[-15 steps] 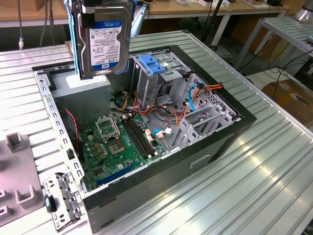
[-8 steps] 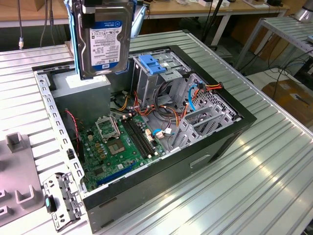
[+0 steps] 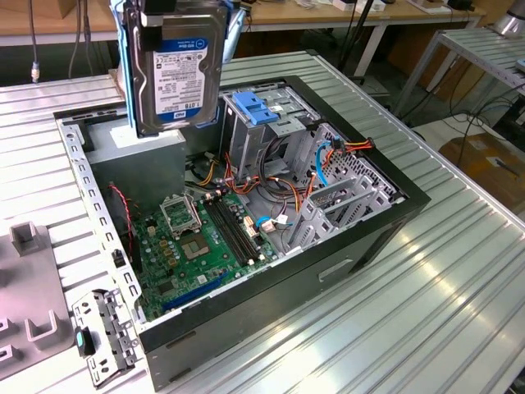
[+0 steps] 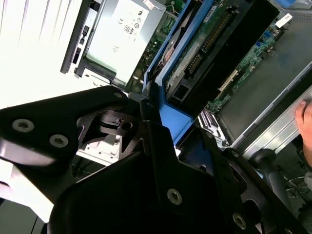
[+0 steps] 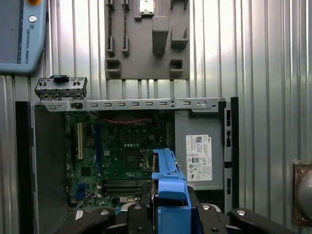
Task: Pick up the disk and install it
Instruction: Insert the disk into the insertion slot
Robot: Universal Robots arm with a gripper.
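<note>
The end effector point(image 5: 171, 217) is clamping the disk point(image 3: 176, 70) by its blue rails, partly open around the plastic at the disk's upper end. The disk is hanging straight down beneath the end effector, with its long axis vertical and its label facing outward in the exterior view. It is well clear above the open computer case point(image 3: 369, 238), which is lying on its side on the table point(image 3: 443, 328). Below the end effector, the power supply point(image 5: 181, 161) and the motherboard point(image 3: 197, 246) are showing inside the case. The metal drive cage point(image 3: 271, 139), with a blue latch point(image 3: 256, 107) on top, is sitting lower than the end effector and off toward the exterior view's right of it. To my eye the disk is lifted but not yet seated in the cage.
</note>
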